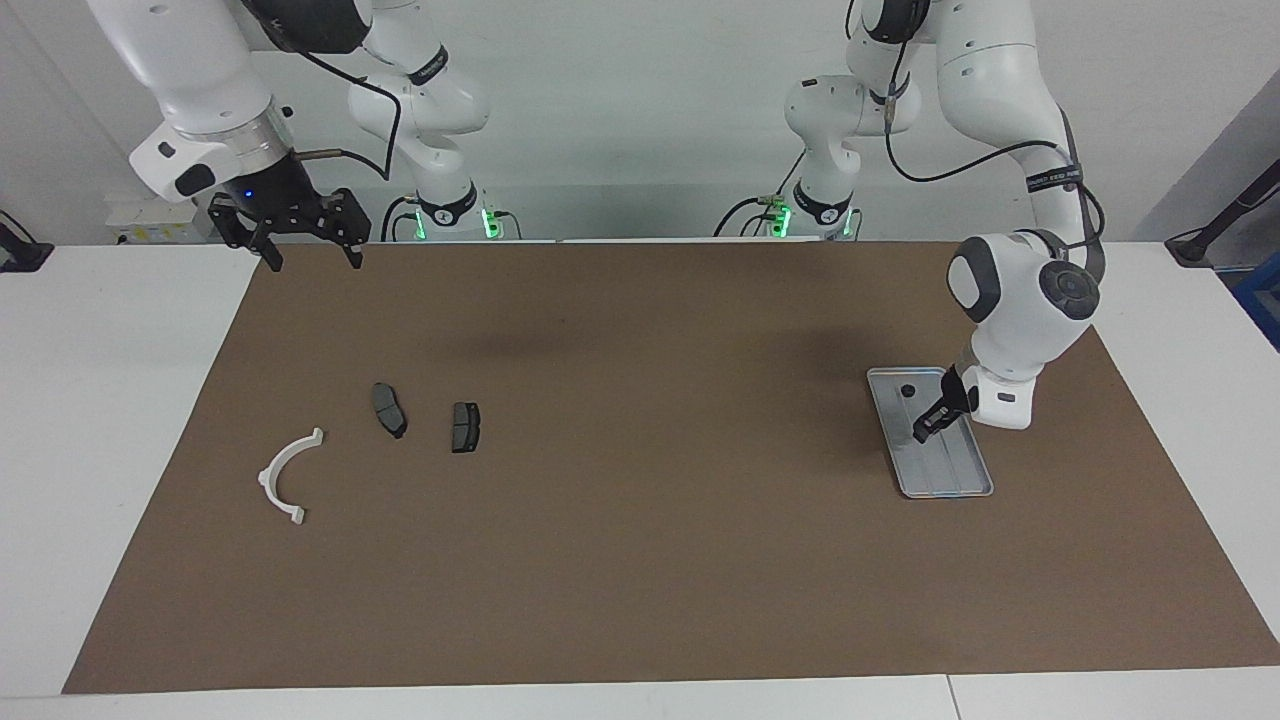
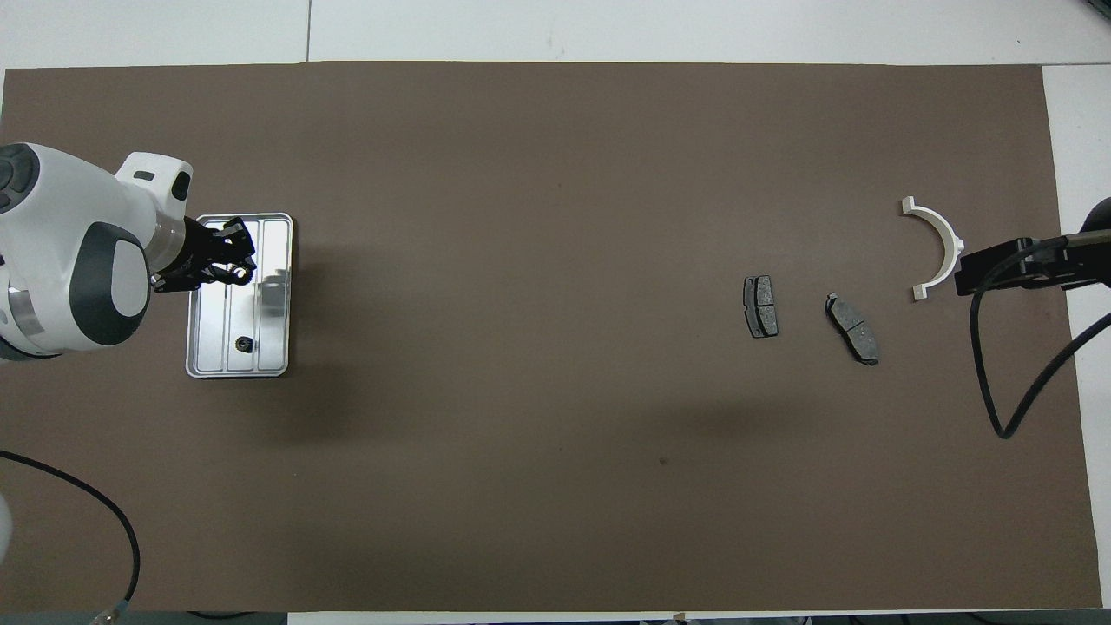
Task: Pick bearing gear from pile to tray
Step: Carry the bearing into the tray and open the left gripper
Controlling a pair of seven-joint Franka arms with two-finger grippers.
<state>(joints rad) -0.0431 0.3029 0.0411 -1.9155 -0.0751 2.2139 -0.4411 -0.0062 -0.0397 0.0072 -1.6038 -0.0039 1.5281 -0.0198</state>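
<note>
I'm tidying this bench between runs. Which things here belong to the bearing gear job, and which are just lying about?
Belongs to the job:
- tray
- small black round piece already in the tray
- left gripper, over the tray, shut on a small dark part

Just lying about:
- two brake pads
- white half-ring bracket
- right gripper, open, waiting

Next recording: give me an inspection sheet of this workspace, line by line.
Surface: brown mat on a white table.
Job's things: metal tray toward the left arm's end, one small black round part in it; a small round piece in the left gripper.
Clutter: two brake pads and a white half-ring bracket toward the right arm's end.
Grippers: left gripper over the tray, shut on the piece; right gripper open, waiting raised over the mat's edge.
Cables: black cable hanging from the right arm.
Surroundings: plain white wall.
</note>
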